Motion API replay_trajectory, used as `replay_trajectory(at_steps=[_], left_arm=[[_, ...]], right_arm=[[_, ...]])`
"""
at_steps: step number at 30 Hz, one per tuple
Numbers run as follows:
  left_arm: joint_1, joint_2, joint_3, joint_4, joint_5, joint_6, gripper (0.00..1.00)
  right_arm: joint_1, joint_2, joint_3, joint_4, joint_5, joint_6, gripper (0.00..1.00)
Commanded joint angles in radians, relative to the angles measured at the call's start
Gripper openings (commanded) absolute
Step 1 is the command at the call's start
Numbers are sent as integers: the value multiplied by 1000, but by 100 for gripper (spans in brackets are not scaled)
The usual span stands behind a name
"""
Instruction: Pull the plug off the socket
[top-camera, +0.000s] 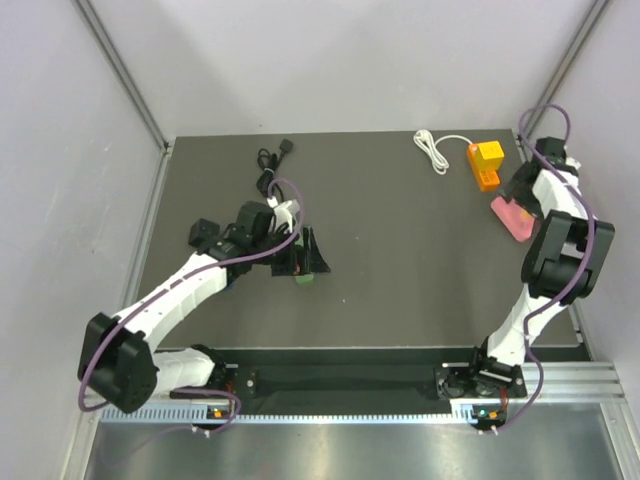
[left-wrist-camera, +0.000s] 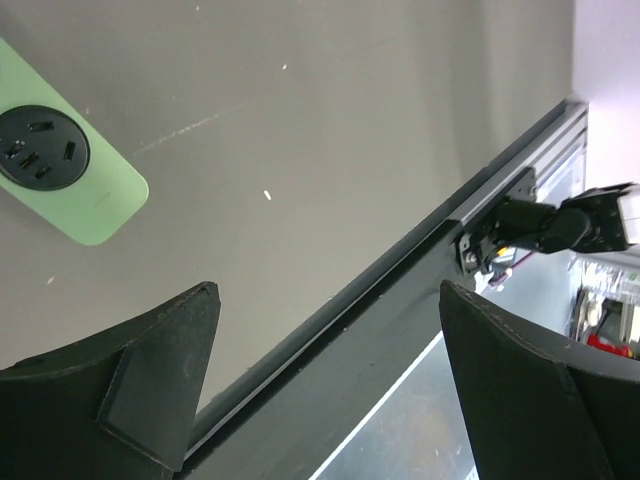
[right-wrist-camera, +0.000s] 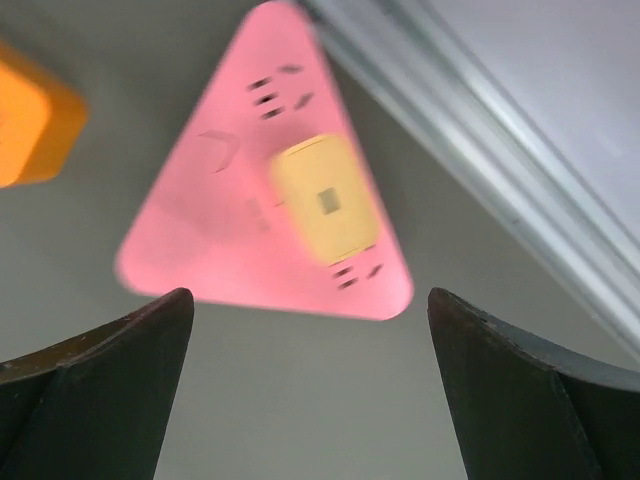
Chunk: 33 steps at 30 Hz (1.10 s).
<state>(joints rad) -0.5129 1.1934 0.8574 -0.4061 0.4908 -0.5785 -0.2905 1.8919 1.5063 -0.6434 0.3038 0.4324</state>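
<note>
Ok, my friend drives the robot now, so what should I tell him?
Left gripper: open, empty, near the green socket, which has nothing plugged in.
Right gripper: open, empty, above the pink socket.
The yellow plug sits in the pink socket.
Done: nothing pulled yet.
Left to do: close the right gripper on the yellow plug and pull it out.

A dark grey matte table (top-camera: 400, 280) fills the middle of the top view, closed in by pale, evenly lit walls (top-camera: 330, 60) at 9, 12 and 3 o'clock, with slim aluminium posts (top-camera: 122, 70) rising at its far corners and a ribbed metal rail (top-camera: 350, 412) along its 6 o'clock edge.
</note>
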Motion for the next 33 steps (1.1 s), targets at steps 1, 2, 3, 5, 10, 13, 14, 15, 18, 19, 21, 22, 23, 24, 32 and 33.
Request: replay_trajectory(at_steps=[1, 2, 3, 5, 10, 13, 14, 15, 18, 19, 21, 22, 23, 24, 32, 33], left_arm=[[-4, 55, 74, 21, 52, 69, 95], [-3, 64, 84, 23, 60, 72, 95], [-4, 80, 88, 26, 61, 75, 95], [-3, 98, 92, 39, 66, 80, 95], [-3, 158, 118, 23, 91, 94, 94], [-3, 179, 156, -3, 78, 117, 94], [-1, 187, 164, -19, 74, 120, 94], [-1, 192, 172, -26, 72, 124, 94], [-1, 199, 190, -36, 71, 124, 94], [-1, 201, 192, -34, 71, 123, 94], [-3, 207, 195, -36, 72, 121, 94], [-3, 206, 198, -34, 74, 121, 94], [-3, 207, 200, -36, 72, 120, 94], [-3, 207, 201, -36, 74, 120, 94], [-3, 212, 195, -2, 86, 92, 93], [-3, 215, 198, 4, 97, 85, 93]], right_arm=[[-48, -24, -6, 82, -31, -63, 100], [-53, -17, 2, 82, -11, -70, 98], [-62, -14, 15, 94, -11, -83, 94], [-76, -2, 20, 125, -52, -93, 88], [-101, 82, 87, 159, -160, -109, 74], [-101, 122, 124, 145, -175, -109, 65], [-101, 127, 130, 143, -175, -106, 62], [-102, 130, 129, 146, -173, -100, 61], [-102, 138, 123, 151, -175, -96, 61], [-102, 142, 124, 152, -173, -96, 61], [-101, 147, 121, 160, -177, -98, 55], [-102, 151, 123, 160, -186, -100, 52], [-101, 156, 126, 162, -184, -100, 44], [-102, 157, 129, 159, -186, -104, 38], [-91, 102, 44, 143, -158, -120, 0], [-82, 81, 13, 154, -166, -119, 0]])
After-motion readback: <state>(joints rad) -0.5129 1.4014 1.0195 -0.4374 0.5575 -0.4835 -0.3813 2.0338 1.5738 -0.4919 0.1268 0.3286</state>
